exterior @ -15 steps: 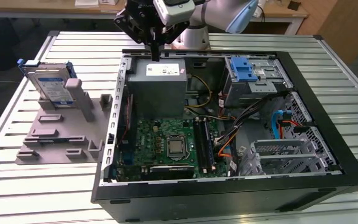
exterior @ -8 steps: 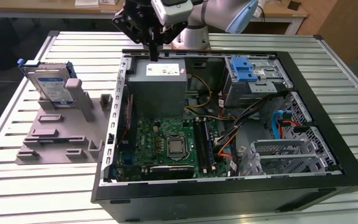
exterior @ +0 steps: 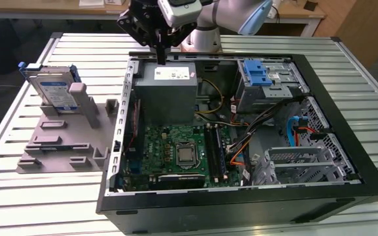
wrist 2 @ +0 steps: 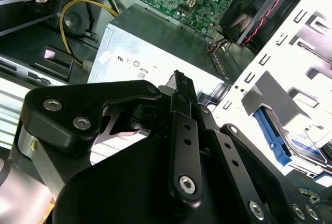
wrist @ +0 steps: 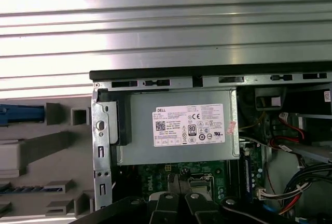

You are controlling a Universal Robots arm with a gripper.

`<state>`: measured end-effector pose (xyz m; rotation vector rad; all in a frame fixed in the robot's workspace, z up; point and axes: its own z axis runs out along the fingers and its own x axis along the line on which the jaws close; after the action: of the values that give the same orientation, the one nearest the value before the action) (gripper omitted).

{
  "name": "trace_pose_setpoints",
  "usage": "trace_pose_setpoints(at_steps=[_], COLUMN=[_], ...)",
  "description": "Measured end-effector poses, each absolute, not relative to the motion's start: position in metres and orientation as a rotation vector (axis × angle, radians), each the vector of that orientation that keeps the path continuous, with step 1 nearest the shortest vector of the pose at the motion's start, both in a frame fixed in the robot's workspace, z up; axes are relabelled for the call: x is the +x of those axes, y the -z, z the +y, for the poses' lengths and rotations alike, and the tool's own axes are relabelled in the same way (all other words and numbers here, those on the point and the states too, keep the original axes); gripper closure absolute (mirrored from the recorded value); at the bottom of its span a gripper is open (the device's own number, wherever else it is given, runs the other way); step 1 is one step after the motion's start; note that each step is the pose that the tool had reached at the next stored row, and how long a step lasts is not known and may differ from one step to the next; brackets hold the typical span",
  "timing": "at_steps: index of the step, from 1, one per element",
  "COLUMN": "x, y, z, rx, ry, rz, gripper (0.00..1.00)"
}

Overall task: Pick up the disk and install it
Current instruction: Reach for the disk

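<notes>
The blue-framed silver disk (exterior: 52, 91), white-and-blue label showing, stands upright at the exterior view's left; the gripper (exterior: 160, 61) hangs closed, empty, above the supply (exterior: 169, 96).

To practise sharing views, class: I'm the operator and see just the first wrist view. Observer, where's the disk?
Observer: In the exterior view the disk stands upright in a grey holder on the table, at that view's left of the case.
Operator: Does the claw hold it?
Observer: No; the claw hangs shut and empty above the power supply.
Operator: Where's the cage?
Observer: The cage, with its blue latch, sits in the case's far corner at that view's right.
</notes>
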<state>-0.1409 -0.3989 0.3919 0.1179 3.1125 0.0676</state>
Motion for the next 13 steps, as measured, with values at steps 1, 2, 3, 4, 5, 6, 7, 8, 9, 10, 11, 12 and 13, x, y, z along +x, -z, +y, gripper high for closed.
trace_pose_setpoints(at_steps=[1,2,3,4,5,6,7,8,9,10,11,12,13], x=[-0.1412,-0.1415,-0.1417,-0.1421,-0.1424,-0.1427,-0.1430,-0.1433,-0.1436,-0.1439,-0.1441,-0.1444,-0.1447], y=[-0.3919,-0.3918,-0.3918,-0.3918,-0.3918,-0.3917,-0.3917,-0.3917,-0.3917,-0.3917,-0.3917,-0.3917,-0.3916], z=[-0.3989,-0.3989,-0.3989,-0.3989,-0.3989,-0.3989,-0.3989,-0.3989,-0.3989,-0.3989,-0.3989,-0.3989,-0.3989], rx=[0.118,0.118,0.118,0.118,0.118,0.118,0.118,0.118,0.118,0.118,0.118,0.118,0.118], ry=[-0.068,-0.068,-0.068,-0.068,-0.068,-0.068,-0.068,-0.068,-0.068,-0.068,-0.068,-0.068,-0.068], rz=[3.112,3.112,3.112,3.112,3.112,3.112,3.113,3.113,3.113,3.113,3.113,3.112,3.112], gripper=[0.89,0.89,0.89,0.89,0.89,0.89,0.89,0.89,0.89,0.89,0.89,0.89,0.89])
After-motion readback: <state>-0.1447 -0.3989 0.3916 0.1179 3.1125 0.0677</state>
